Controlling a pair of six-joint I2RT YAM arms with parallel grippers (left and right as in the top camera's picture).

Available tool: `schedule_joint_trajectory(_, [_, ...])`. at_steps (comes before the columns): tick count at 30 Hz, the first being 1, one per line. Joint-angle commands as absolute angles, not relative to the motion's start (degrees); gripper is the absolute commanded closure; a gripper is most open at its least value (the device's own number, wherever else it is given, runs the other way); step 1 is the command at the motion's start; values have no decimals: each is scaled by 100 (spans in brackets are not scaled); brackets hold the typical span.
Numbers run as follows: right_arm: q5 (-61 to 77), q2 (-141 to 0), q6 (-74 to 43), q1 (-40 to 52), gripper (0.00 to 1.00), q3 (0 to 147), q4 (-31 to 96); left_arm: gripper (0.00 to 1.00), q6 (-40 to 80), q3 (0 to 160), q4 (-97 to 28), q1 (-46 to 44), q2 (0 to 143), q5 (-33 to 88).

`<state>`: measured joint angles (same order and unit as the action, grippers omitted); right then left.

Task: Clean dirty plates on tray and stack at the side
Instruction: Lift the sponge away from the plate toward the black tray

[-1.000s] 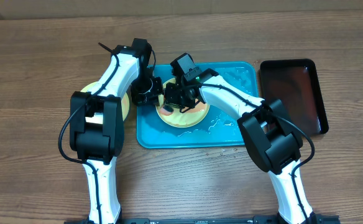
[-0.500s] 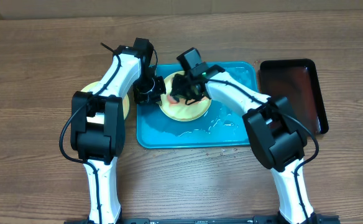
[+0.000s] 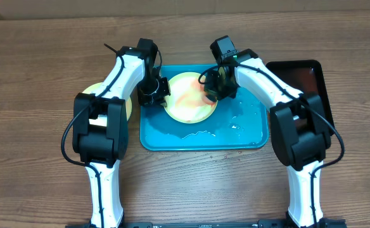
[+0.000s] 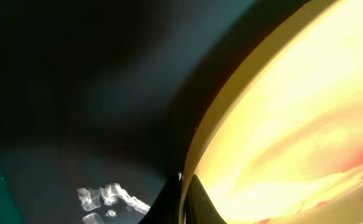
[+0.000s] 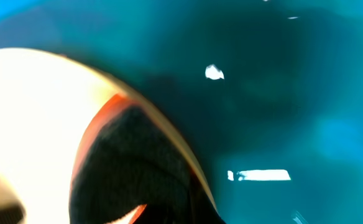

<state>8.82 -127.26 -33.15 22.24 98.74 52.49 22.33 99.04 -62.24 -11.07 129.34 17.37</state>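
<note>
The turquoise tray [image 3: 248,136] lies in the middle of the wooden desk [image 3: 33,63], with a pale yellow plate [image 3: 184,101] resting in its left half. Both arms meet at that plate. The left pincer [image 3: 154,92] is at the plate's left edge. In the left wrist view its dark fingertips [image 4: 166,208] stand close together with the plate's raised rim [image 4: 219,124] running down between them, so it is clamped on the rim. The right pincer [image 3: 211,88] sits at the plate's right edge, closed on something. A dark blurred mass [image 5: 132,174] fills the bottom of the right wrist view, lying over the plate's edge with an orange-red streak along it. The streak belongs to something pinched in the fingers.

A faint red smear [image 3: 204,99] shows on the plate's right side. Wet patches [image 3: 201,134] glint on the tray's floor below the plate. A second plate [image 3: 127,109] – yellow-green – lies on the desk left of the tray, mostly hidden under the left arm. A glossy black tray [image 3: 302,88] sits just beside the turquoise one on the right.
</note>
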Motion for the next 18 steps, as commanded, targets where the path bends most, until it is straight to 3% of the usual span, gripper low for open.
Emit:
schedule_joint_trajectory(1, [307,-11924,-2969,2045,96,9850,5544,96,2224,9902,-6292,-1090,13045,1459])
schedule_joint_trajectory(13, [305,-10208,-2797,1664,96,9850,6584,96,1791,9961,-6359,-1090,12964,1437])
schedule_joint_trajectory(18, [351,-10005,-2475,1367,96,9850,7126,96,1796,9961,-6427,-1100,12433,749])
